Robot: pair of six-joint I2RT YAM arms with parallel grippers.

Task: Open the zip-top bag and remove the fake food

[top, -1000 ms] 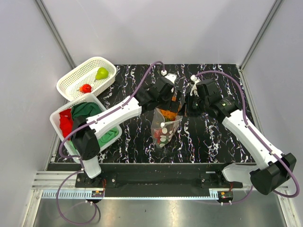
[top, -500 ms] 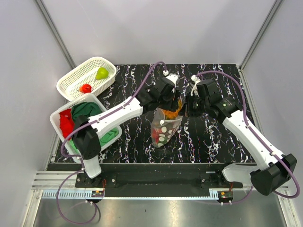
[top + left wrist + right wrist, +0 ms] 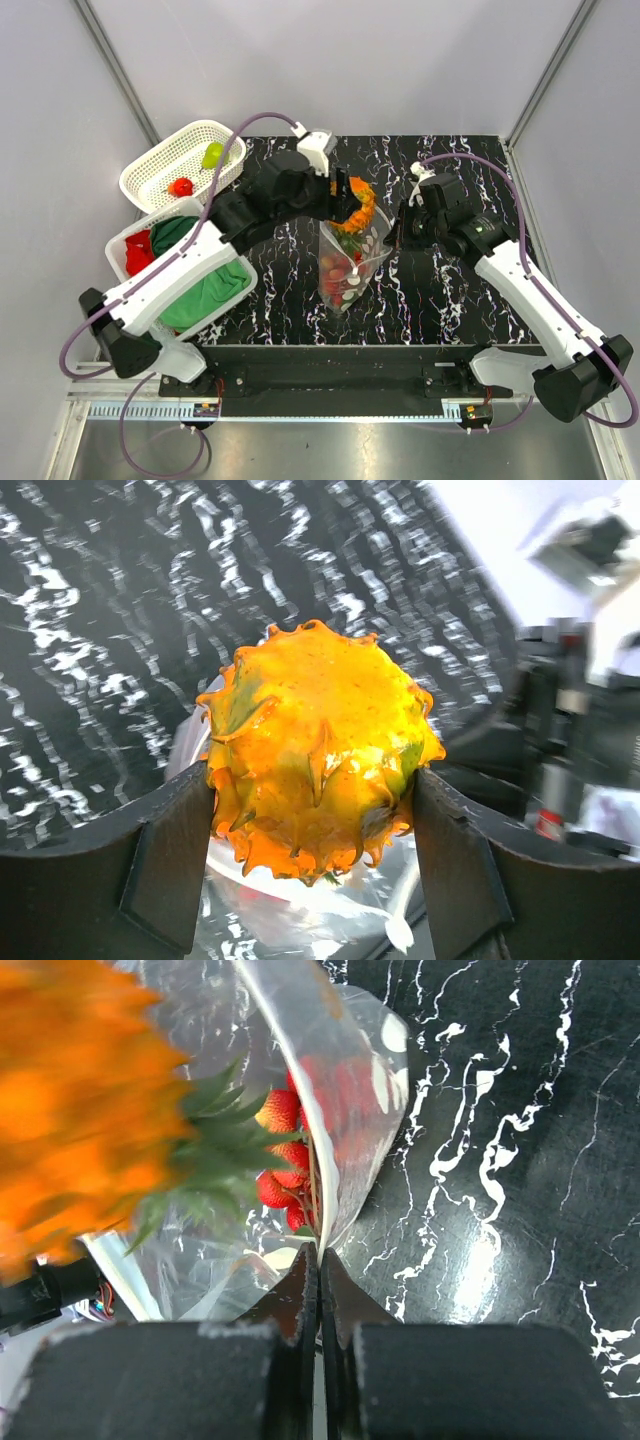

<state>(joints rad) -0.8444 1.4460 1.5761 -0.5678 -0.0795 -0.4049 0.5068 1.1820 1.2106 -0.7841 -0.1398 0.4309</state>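
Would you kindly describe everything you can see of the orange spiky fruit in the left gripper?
The orange fruit is a rounded, glossy, plastic-looking toy. It is yellow-orange with a greenish patch and covered in pointed, curling scales. In the right wrist view, green leaf-like tips seem to project from one end. The left gripper clamps it on two opposite sides and holds it off the table, above the open mouth of the bag. Whether it touches the bag's rim is unclear.

Blurred orange bumpy piece (image 3: 70, 1110), cropped at left edge (right wrist view), zip-top bag (image 3: 348, 262) contents indistinct overhead
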